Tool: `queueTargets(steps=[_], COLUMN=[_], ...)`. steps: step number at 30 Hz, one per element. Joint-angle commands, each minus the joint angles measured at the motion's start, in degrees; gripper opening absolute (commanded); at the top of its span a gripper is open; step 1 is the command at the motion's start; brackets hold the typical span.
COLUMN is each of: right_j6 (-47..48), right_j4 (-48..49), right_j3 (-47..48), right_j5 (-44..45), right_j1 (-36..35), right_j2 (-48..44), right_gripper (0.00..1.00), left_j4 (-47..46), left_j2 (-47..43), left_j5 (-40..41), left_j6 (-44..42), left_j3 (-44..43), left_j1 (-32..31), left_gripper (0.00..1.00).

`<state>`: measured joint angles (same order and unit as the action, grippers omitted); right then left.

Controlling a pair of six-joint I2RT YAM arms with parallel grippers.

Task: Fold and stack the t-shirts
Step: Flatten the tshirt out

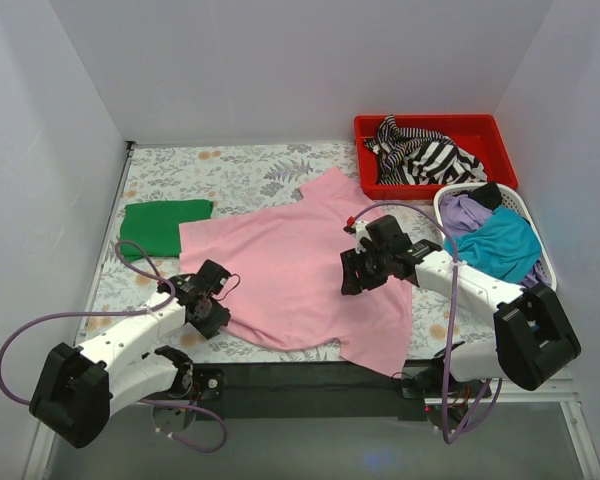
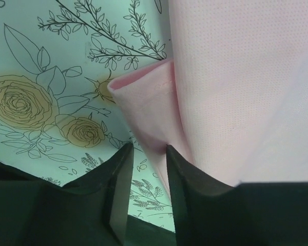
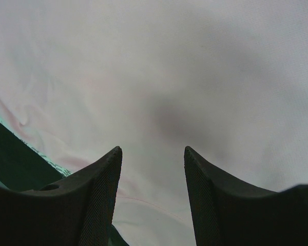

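The large light pink t-shirt [image 1: 290, 270] lies spread out in the middle of the flowered table. The dark green t-shirt [image 1: 160, 225] lies folded at the left, just beyond its edge. My left gripper [image 1: 212, 305] is low at the pink shirt's near left edge. In the left wrist view [image 2: 148, 148] its jaws stand apart, and a folded corner of the pink shirt [image 2: 143, 102] reaches between the tips, against the right finger. My right gripper [image 1: 353, 275] hovers over the shirt's right half. In the right wrist view [image 3: 153, 149] it is open and empty above pink cloth [image 3: 159, 66].
A red bin [image 1: 430, 121] at the back right holds the black-and-white striped shirt [image 1: 425, 155]. A white basket [image 1: 442, 205] at the right holds the purple shirt [image 1: 465, 212] and the teal shirt [image 1: 500, 245]. A black strip [image 1: 310, 385] runs along the table's near edge.
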<state>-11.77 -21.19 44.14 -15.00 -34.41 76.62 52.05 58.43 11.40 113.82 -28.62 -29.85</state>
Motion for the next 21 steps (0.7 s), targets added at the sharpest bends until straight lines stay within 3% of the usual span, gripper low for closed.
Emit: queueTargets(steps=[1,7,13,21], right_j6=[0.9,1.0,1.2,1.3], right_j4=[0.9,0.9,0.7,0.7], right_j3=[1.3,1.0,1.2,1.5], right_j5=[-0.6,-0.9,-1.0,-1.3], right_j1=[0.0,0.0,0.0,0.0], right_j2=[0.3,0.5,0.1,0.6], right_gripper=[0.58,0.59,0.59,0.59], left_j4=[-1.5,-2.2,-1.2,5.9], left_j2=[0.2,1.5,0.2,-8.6], left_j5=[2.5,3.2,2.6,-3.8], left_j6=[0.5,0.6,0.0,1.8], left_j3=[-0.8,-1.1,-2.8,-7.2], left_j1=[-0.2,-0.2,-0.2,-0.3], left_gripper=[0.27,0.0,0.0,0.0])
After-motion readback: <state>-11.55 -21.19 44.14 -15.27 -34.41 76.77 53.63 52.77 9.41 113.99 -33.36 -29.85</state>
